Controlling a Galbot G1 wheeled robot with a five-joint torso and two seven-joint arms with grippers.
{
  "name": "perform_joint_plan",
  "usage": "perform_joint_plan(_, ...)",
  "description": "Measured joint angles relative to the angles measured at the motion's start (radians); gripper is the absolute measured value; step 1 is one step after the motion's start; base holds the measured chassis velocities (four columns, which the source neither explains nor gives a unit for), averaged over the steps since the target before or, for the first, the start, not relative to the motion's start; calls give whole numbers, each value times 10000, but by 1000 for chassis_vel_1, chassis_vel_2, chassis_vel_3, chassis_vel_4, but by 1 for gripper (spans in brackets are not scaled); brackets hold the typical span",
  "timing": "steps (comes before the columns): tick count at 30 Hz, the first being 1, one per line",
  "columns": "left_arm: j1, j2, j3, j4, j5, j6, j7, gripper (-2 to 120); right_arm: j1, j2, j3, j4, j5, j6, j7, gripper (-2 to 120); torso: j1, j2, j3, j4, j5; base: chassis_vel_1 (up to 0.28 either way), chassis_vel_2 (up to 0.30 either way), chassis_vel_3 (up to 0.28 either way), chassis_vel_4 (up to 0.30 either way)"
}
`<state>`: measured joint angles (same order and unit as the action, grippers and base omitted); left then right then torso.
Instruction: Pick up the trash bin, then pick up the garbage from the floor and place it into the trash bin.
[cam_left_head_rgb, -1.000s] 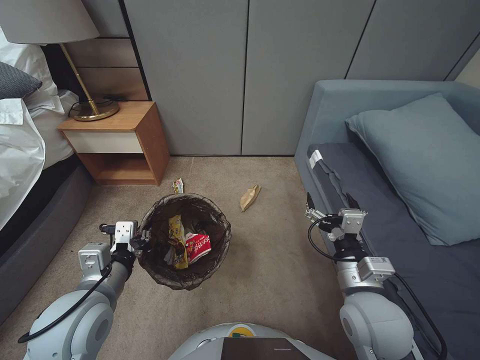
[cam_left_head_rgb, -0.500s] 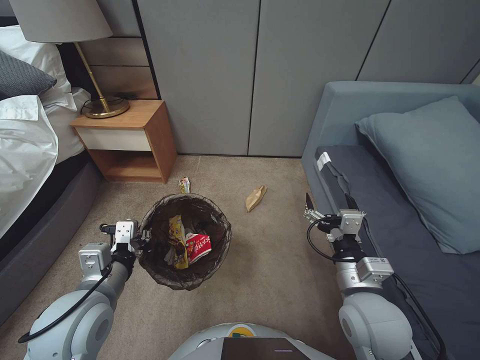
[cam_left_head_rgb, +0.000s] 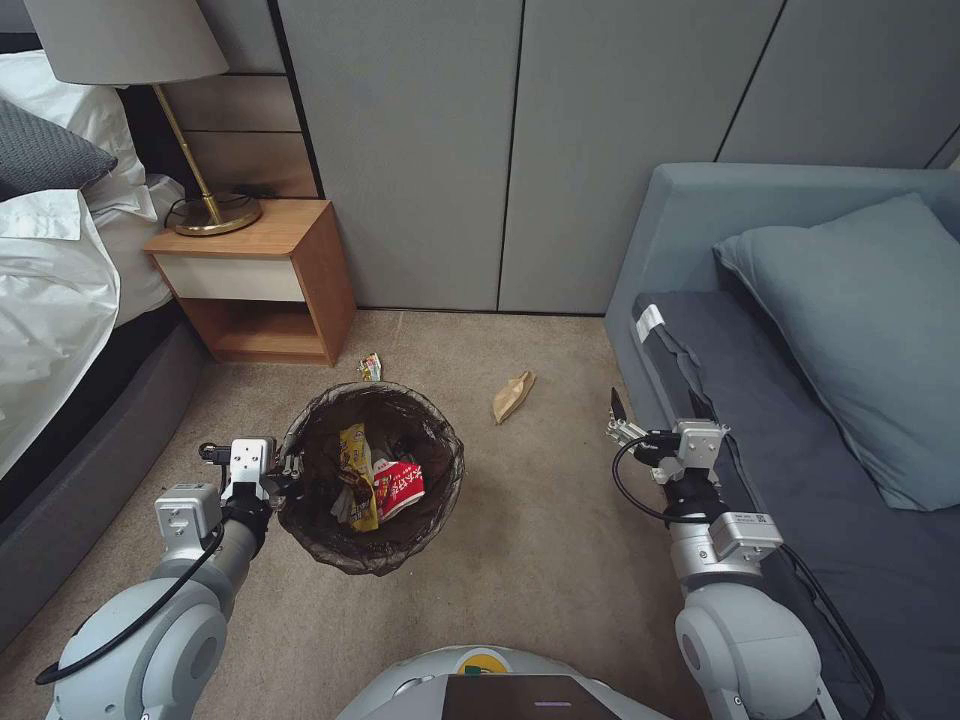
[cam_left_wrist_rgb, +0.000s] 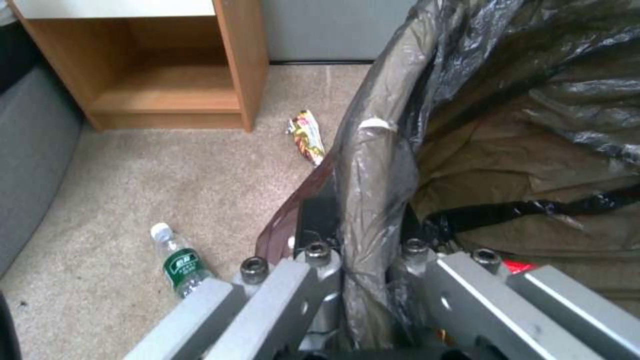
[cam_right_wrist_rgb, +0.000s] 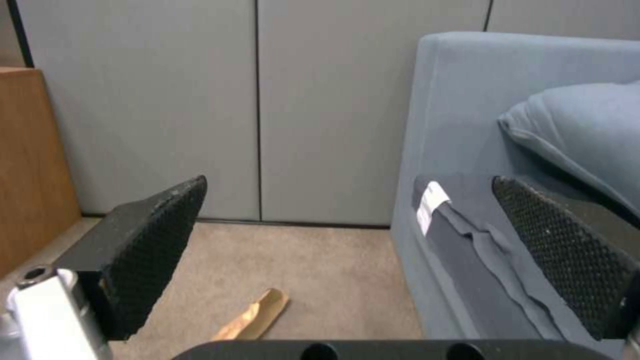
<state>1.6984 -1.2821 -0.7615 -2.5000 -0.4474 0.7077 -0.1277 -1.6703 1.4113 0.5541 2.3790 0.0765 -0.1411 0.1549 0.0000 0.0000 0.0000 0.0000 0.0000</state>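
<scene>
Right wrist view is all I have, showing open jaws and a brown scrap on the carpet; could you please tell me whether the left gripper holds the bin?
Observer: Yes, the left gripper is shut on the bagged rim of the bin.
Operator: Thank you. Is anything inside it?
Observer: A red-and-white packet and a yellow wrapper lie inside.
Operator: What else needs picking up?
Observer: A green-labelled bottle lies on the carpet near the left gripper.
</scene>
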Motion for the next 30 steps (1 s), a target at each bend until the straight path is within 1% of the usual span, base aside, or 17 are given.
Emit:
perform_joint_plan(14,12,30,-44,0,-18,0,-17,2,-13,59,-28,-16,-125,-41,-29,100,-1,0,-1,0,0,-12,8,12,-9)
perform_joint_plan(30,122,33,-74,1,-22,7,-27,2,-37,74,-132,-4,-184,-12,4,100,0,-1,1,0,0,-143,139,137,-137)
